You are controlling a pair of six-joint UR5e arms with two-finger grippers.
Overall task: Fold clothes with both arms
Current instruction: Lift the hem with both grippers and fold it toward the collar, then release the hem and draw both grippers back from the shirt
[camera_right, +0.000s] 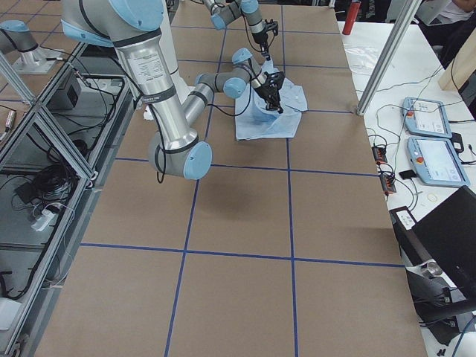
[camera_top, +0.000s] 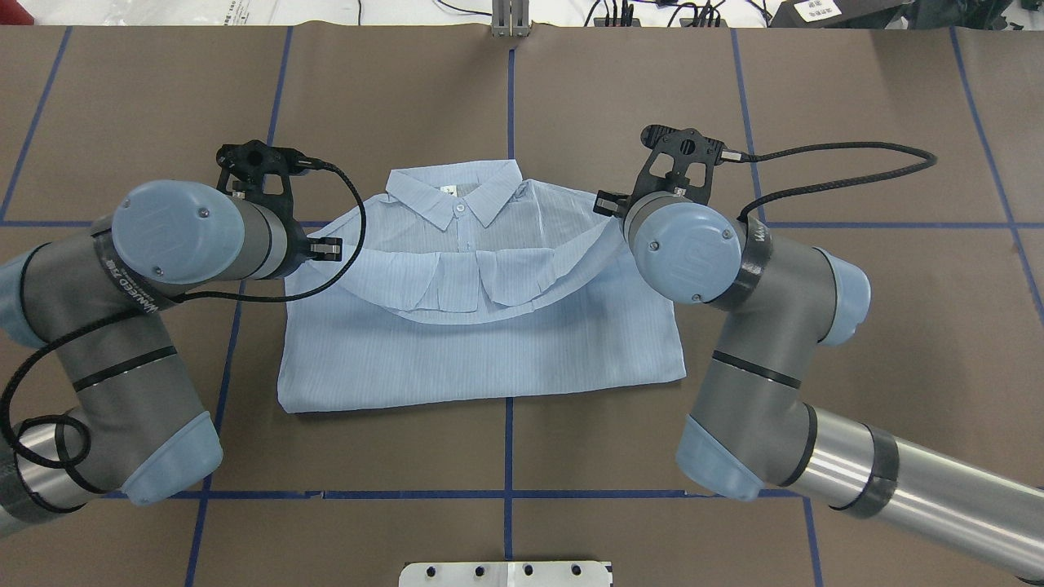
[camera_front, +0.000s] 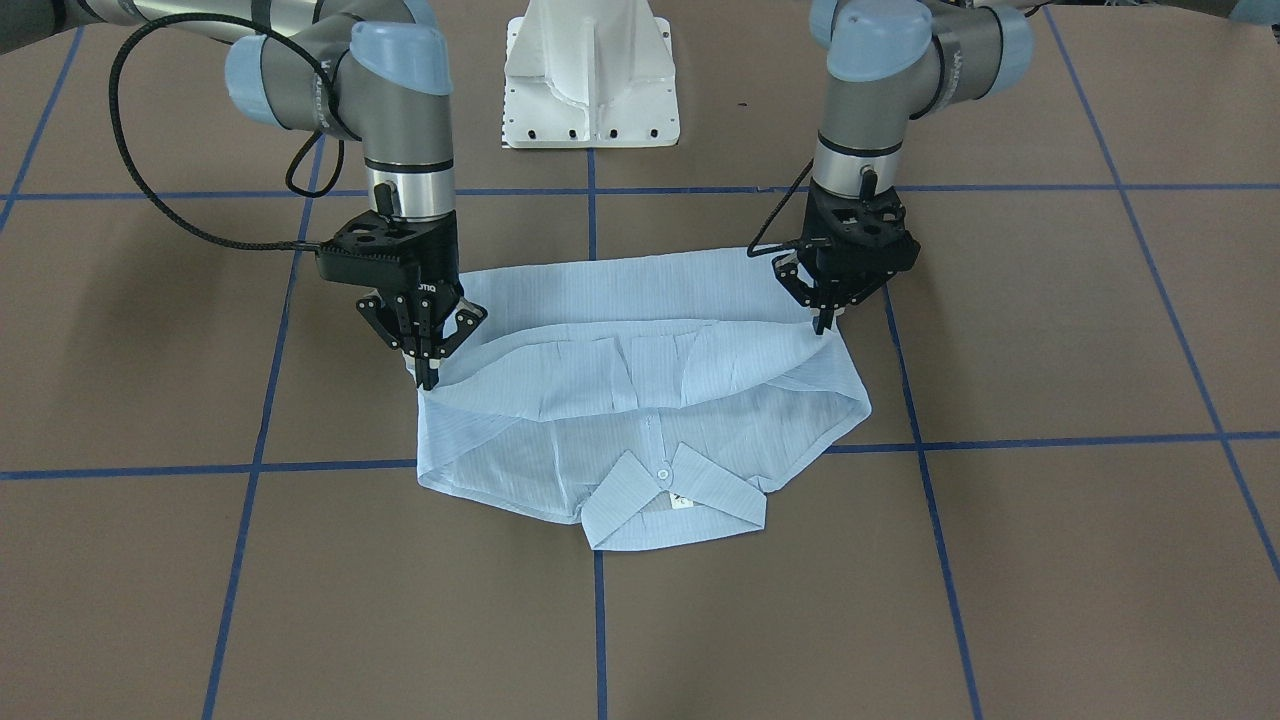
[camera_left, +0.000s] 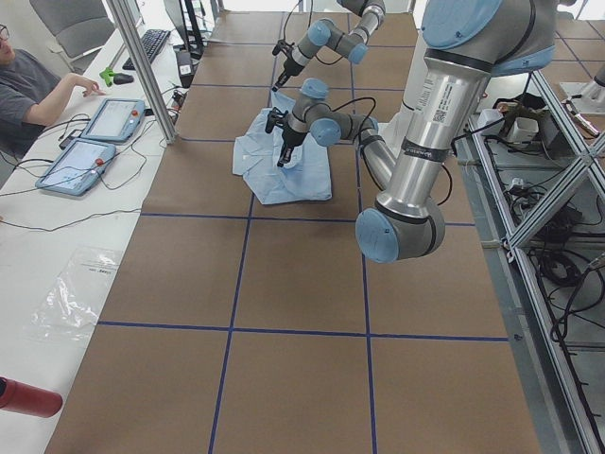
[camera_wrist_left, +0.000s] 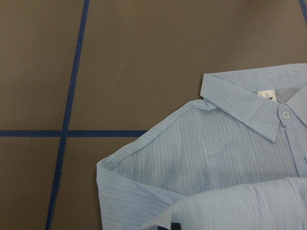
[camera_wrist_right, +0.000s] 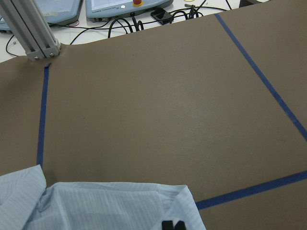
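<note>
**Both grippers pinch a shirt edge, held up across its chest**

The left arm [camera_top: 114, 391] and right arm [camera_top: 758, 326] reach in from the two sides with elbows bent. Both wrists slant down over the shirt's two side edges. The left gripper [camera_front: 825, 325] has its fingers drawn tight together on a corner of pale-blue cloth at the shirt's left side. The right gripper [camera_front: 427, 375] is pinched just as narrowly on the matching corner at the right side. Each wrist view shows only dark fingertips at its bottom edge, with cloth gathered around them.

The shirt [camera_top: 489, 359] lies front up in the middle of the brown table [camera_top: 856, 122], astride a blue tape line [camera_top: 510, 90] that runs near to far. Its long axis runs left to right. The collar [camera_top: 457, 191] is on the far side, pointing away from the robot. The neck label [camera_wrist_left: 266, 95] shows inside it, and the top button [camera_wrist_left: 286, 115] is fastened. The edge held between the two grippers hangs as a pleated band that sags in an arc towards the near side. The band crosses the chest just near of the collar. The rest of the cloth lies flat, and its straight near edge is well short of the white pedestal [camera_front: 592, 75].
</note>
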